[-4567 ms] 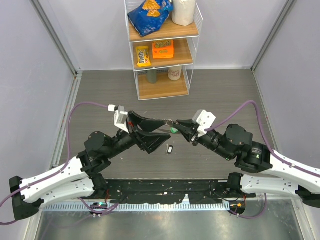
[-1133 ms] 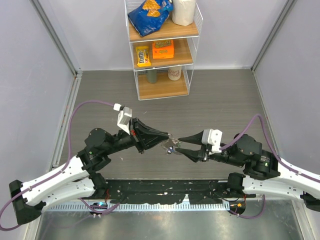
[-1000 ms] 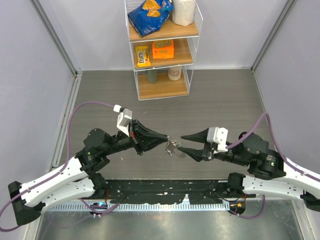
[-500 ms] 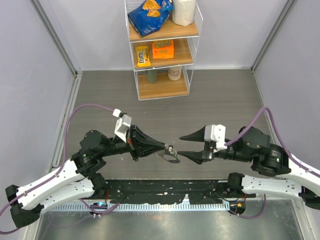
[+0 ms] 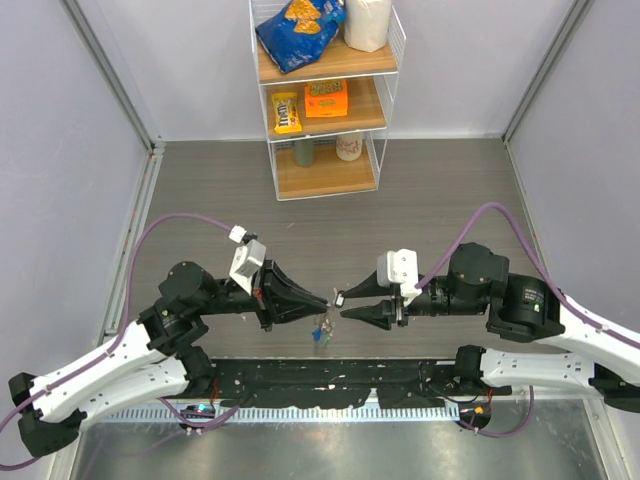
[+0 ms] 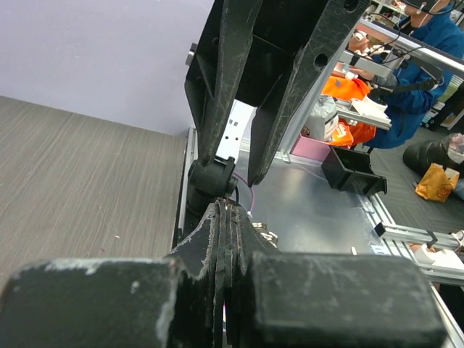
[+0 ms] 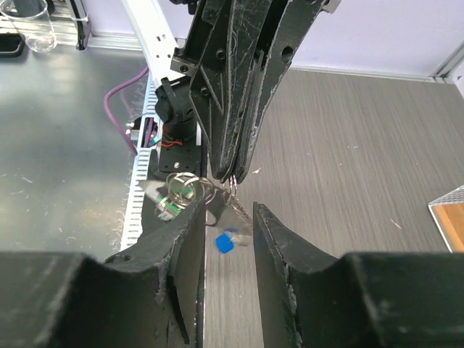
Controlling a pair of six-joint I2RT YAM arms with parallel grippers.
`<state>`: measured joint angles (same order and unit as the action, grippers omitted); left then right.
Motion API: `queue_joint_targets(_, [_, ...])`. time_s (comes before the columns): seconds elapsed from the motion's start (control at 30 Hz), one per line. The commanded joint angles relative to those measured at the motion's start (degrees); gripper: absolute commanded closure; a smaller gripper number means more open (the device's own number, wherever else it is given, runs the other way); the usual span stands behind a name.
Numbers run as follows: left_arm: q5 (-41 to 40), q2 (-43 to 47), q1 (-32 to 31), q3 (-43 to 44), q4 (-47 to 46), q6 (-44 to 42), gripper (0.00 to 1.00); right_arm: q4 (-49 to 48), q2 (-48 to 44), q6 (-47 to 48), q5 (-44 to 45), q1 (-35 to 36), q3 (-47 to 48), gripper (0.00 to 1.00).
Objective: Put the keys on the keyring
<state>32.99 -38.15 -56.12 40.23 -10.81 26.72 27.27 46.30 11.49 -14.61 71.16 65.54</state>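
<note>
1. Both fingers of the left gripper (image 5: 318, 300) are pressed flat together. They pinch the keyring (image 7: 185, 190) at their tip, which points toward 3 o'clock in the overhead view.
2. Two keys hang from that ring, dangling at 6 o'clock of the left tip. The green key (image 7: 168, 208) and the blue key (image 7: 225, 243) both swing clear of the table (image 5: 450, 200). By my reading, that part of the job is done.
3. One small black thing with a white patch shows at 3 o'clock of the left tip, right by the far finger of the other arm. It lies on the table. It does not look threaded on the ring.
4. The right gripper (image 5: 343, 305) points toward 9 o'clock, its tips just beside the left tip. Its fingers stand a narrow gap apart. In its wrist view nothing sits between them, and the ring and keys show beyond the gap.
5. What comes next, I judge, is to close the right gripper at the ring, which is held in place.
</note>
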Motion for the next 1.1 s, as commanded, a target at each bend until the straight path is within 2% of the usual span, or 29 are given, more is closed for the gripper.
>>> queue_joint_targets(0.0, [1.8,0.9,0.1,1.4,-2.1,-0.4,1.00,-0.8,0.8,-1.7,-1.7,0.3,1.9,0.64])
queue_joint_targets(0.07, [2.1,0.9,0.1,1.1,-2.5,-0.2,1.00,-2.0,1.0,-2.5,-1.4,0.3,1.5,0.67])
queue_joint_targets(0.9, [2.9,0.9,0.0,0.7,-4.7,1.1,1.00,-5.1,4.2,-3.4,-4.2,0.2,0.0,0.68])
queue_joint_targets(1.07, [3.1,0.7,0.0,0.9,-4.9,1.1,1.00,-5.1,4.6,-3.3,-4.6,0.2,0.0,0.78])
